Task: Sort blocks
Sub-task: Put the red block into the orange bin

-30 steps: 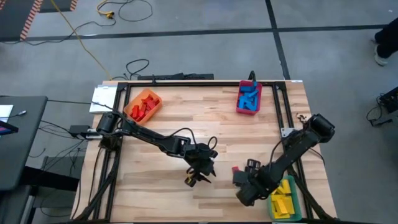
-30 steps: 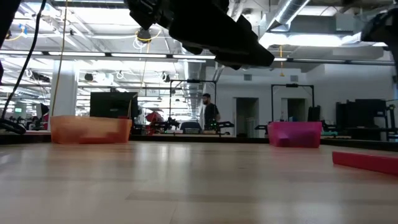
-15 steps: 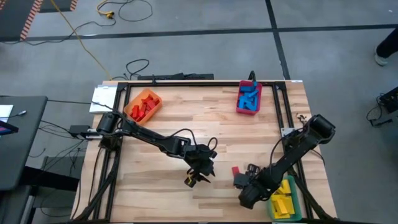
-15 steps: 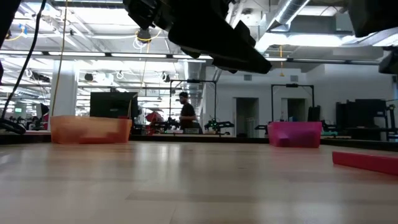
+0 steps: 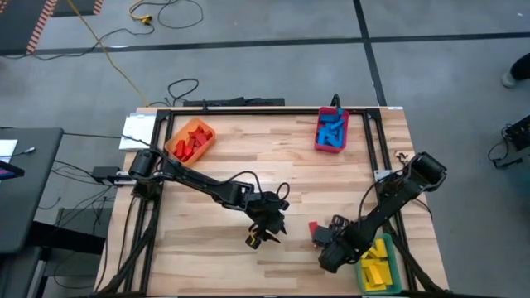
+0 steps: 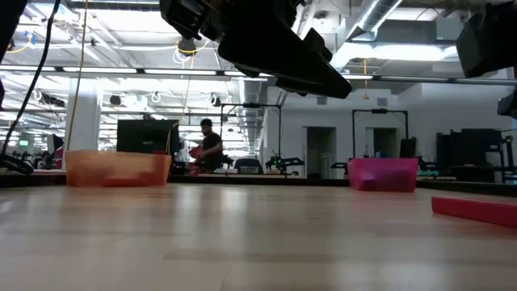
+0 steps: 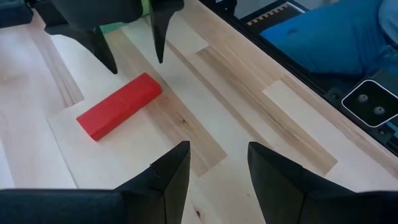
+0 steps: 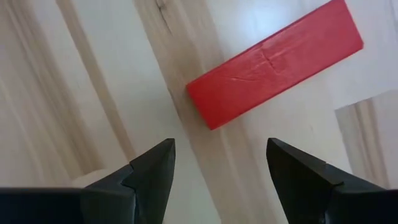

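One red block (image 8: pixel 273 62) lies flat on the wooden table (image 5: pixel 248 165), near the right front; it also shows in the left wrist view (image 7: pixel 119 106) and in the low view (image 6: pixel 472 210). My right gripper (image 8: pixel 217 168) hangs open just above the table, pointing down; the block lies just ahead of its fingertips, not between them. My left gripper (image 7: pixel 217 174) stands open and empty over the table's middle front (image 5: pixel 265 230), slanting toward the block.
An orange bin (image 5: pixel 190 139) with red blocks stands at the far left. A red bin (image 5: pixel 331 131) with blue blocks is at the far right. A green bin (image 5: pixel 377 263) with yellow blocks sits at the near right, beside my right arm. A person moves in the room behind.
My right gripper has come down toward the red block, rolling a little, and has stayed open. The block has not moved. In the background a person has walked toward the left.
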`<action>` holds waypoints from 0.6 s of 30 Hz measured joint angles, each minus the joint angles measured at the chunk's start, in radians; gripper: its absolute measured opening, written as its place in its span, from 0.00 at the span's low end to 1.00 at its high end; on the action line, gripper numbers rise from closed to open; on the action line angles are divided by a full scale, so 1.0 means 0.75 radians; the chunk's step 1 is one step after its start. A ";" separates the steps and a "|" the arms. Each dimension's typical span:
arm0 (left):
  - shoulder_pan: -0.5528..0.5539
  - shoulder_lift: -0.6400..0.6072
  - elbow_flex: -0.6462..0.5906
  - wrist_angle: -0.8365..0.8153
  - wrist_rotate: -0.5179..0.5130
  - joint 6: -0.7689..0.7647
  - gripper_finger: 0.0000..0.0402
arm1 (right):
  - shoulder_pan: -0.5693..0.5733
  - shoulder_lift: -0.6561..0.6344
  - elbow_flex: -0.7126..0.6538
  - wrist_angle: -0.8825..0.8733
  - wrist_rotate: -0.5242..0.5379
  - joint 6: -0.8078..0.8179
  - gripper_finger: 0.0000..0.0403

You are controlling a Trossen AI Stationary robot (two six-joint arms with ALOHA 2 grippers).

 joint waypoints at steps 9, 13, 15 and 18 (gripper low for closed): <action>0.000 0.001 0.000 0.001 0.000 0.001 0.39 | -0.037 0.084 -0.003 0.001 0.014 -0.092 0.67; 0.000 0.001 -0.001 0.000 0.000 0.001 0.39 | -0.057 0.132 0.001 0.016 0.003 -0.144 0.67; 0.000 0.001 -0.001 0.001 0.000 0.002 0.39 | -0.068 0.139 0.001 0.010 -0.001 -0.169 0.67; 0.000 0.002 -0.001 0.000 0.000 0.002 0.39 | -0.079 0.139 0.000 0.005 0.002 -0.197 0.67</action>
